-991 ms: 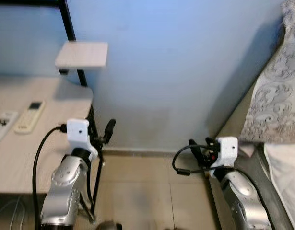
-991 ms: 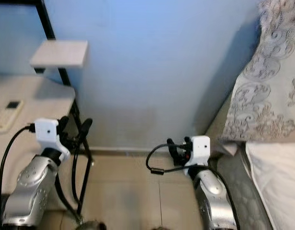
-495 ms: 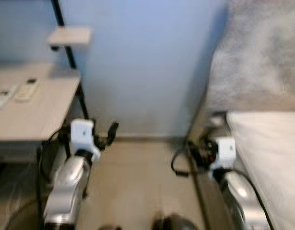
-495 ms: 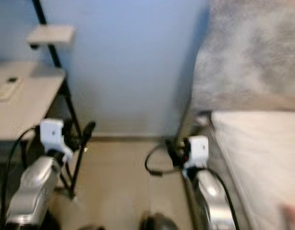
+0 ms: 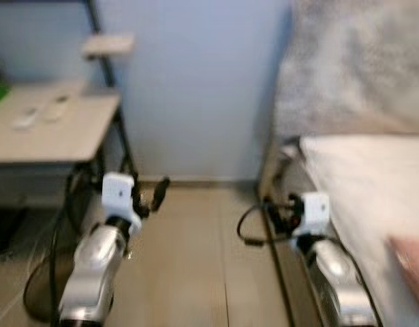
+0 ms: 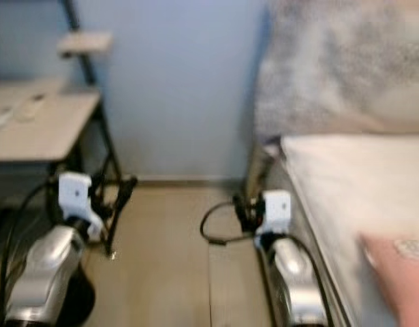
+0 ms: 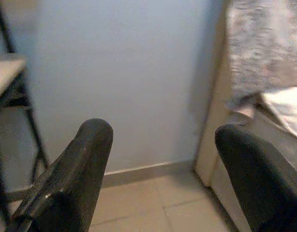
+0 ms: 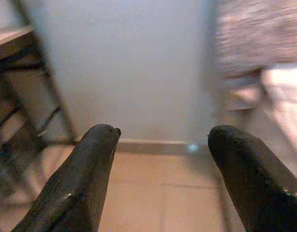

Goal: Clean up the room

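Blur softens both head views, which suggests the robot is walking or turning. In the left eye view a pale table [image 5: 56, 133] stands at the left with two small light objects [image 5: 42, 114] lying on it, too smeared to identify, and a small shelf [image 5: 108, 45] hangs above on a black frame. A blue wall [image 5: 195, 88] fills the middle, tiled floor [image 5: 195, 259] runs below it, and a bed [image 5: 359, 184] with a patterned headboard cloth lies at the right. The left gripper [image 5: 149, 197] hangs over the floor beside the table leg; the right gripper [image 5: 276, 212] sits just beside the bed's edge.

In the right eye view something pink [image 6: 400, 272] lies on the bed near the lower corner.

In the left wrist view the jaws stand released, wide apart, with nothing between them, facing the wall and skirting.

In the right wrist view the jaws are likewise spread and hold nothing, above bare floor.

My judgement: this is the searching step, with no item yet chosen. Next comes steadying the view, picking a target, perhaps the pink thing, and approaching it.
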You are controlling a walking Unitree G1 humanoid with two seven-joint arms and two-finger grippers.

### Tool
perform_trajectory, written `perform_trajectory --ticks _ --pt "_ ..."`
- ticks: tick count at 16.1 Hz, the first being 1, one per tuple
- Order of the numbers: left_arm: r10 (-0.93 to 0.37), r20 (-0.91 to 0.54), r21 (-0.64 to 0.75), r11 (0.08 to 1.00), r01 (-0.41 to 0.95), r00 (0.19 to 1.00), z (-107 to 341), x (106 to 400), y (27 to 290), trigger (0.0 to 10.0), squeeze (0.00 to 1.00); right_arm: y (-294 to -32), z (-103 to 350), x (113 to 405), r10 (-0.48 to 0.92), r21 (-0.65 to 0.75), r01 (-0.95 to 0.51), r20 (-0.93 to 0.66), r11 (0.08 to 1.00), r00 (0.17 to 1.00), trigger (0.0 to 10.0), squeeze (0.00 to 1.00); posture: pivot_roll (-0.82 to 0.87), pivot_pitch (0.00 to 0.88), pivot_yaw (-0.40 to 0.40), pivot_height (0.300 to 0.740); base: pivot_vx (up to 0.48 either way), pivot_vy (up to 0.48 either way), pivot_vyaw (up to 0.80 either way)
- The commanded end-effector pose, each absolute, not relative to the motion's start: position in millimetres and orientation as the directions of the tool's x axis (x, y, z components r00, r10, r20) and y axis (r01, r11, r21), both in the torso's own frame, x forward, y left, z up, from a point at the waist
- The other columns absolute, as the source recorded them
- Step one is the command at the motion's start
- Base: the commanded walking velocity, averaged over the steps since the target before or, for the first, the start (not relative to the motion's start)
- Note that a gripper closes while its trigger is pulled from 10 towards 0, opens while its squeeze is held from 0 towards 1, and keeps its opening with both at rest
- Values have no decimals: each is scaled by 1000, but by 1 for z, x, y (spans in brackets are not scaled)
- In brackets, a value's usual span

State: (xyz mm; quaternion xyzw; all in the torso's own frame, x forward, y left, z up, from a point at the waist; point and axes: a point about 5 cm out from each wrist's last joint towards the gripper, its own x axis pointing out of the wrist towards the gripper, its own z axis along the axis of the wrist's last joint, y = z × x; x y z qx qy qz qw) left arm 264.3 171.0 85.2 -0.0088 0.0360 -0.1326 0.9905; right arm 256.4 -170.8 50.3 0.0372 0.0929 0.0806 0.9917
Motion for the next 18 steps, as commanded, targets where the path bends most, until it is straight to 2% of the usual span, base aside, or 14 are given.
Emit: perform_trajectory --ticks 1,3,10,11,12,13,14,15,18 --pt "-274 -57 -3 962 275 960 89 267 170 10000 0 -177 55 259 119 88 -106 -154 990 981 10000 0 0 0 -6 740 0 480 -613" --pt "-300 -63 -7 954 301 952 88 270 166 10000 0 -185 49 256 64 109 -45 -178 993 982 10000 0 -6 0 0 740 0 480 -613" --pt "-328 -69 9 944 330 942 87 277 163 10000 0 -187 45 252 21 96 -4 -179 995 984 10000 0 -21 0 13 740 0 468 -612" --pt "-331 -70 14 943 333 941 87 277 162 10000 278 -188 45 251 7 95 10 -177 995 984 10000 0 -22 0 14 740 0 0 -619" --pt "-342 -70 -12 940 342 937 86 277 161 10000 1000 -190 43 250 -1 93 18 -181 995 984 10000 0 -24 0 16 740 0 0 -613" --pt "-349 -69 -24 937 348 935 86 277 160 10000 1000 -190 42 250 -2 91 19 -182 996 983 10000 0 -24 0 17 740 0 0 -613" --pt "-363 -56 -14 932 363 930 88 277 159 10000 0 -191 42 249 -4 93 21 -181 995 983 10000 0 -23 0 17 740 0 0 -644" --pt "-375 -50 7 927 376 926 89 278 158 10000 0 -191 40 248 -7 93 25 -183 995 983 10000 0 -25 0 18 740 0 0 -638" --pt "-392 -43 18 919 393 919 90 278 158 10000 0 -192 41 249 -16 77 29 -174 997 985 10000 0 -26 0 20 740 480 0 -644"
